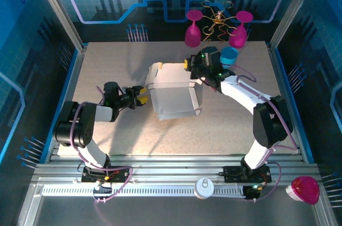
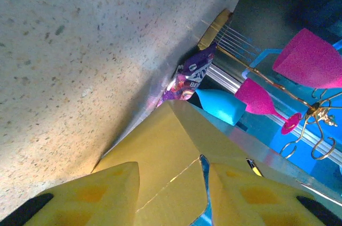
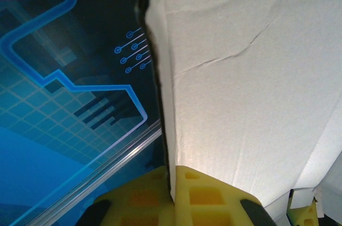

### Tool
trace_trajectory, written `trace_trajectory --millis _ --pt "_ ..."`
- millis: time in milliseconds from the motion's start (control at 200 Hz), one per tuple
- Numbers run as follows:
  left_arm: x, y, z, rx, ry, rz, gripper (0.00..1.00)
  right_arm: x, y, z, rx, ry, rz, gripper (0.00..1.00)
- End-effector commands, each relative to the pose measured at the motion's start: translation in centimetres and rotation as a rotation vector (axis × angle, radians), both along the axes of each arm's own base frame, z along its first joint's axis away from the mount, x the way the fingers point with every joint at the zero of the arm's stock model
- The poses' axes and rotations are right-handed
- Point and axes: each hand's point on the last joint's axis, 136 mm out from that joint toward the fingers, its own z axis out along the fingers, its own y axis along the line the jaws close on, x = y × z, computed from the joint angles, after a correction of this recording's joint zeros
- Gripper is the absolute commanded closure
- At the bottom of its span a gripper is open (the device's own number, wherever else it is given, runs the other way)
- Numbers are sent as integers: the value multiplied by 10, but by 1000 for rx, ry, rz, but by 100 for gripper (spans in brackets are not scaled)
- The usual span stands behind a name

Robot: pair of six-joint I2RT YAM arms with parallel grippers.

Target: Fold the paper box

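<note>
The paper box (image 1: 171, 96) stands half-formed in the middle of the table, its pale inside facing up and its yellow outside at the far left corner. My right gripper (image 1: 193, 65) reaches from the right to its far edge. In the right wrist view that gripper (image 3: 173, 191) is shut on a thin upright wall of the box (image 3: 240, 87). My left gripper (image 1: 142, 94) sits at the box's left side. In the left wrist view it (image 2: 172, 183) stands open, its yellow fingers (image 2: 101, 196) apart, with a creased yellow flap of the box (image 2: 160, 151) in the gap.
A blue cup (image 1: 228, 55) stands just behind my right gripper, with two pink glasses (image 1: 193, 29) and a gold wire rack (image 1: 216, 18) at the back wall. A purple snack packet (image 2: 187, 76) lies beyond the box. A white lid (image 1: 204, 187) and a pink object (image 1: 304, 189) rest on the front rail.
</note>
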Motion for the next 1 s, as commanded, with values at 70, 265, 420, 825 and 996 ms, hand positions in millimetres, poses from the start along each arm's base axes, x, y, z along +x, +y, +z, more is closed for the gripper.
trace_trajectory --millis 70,265,420,825,996 --pt "4 -14 13 -29 -60 -28 58 6 -5 31 49 -53 -24 100" --pt "4 -18 20 -29 -90 -22 56 7 -5 30 56 -51 -25 100" --pt "3 -23 17 -16 -86 -39 53 9 -3 29 65 -49 -24 100" --pt "2 -30 25 150 -90 -115 41 6 -3 28 74 -45 -21 100" --pt "1 -34 21 197 -69 -150 39 6 -1 29 77 -46 -18 100"
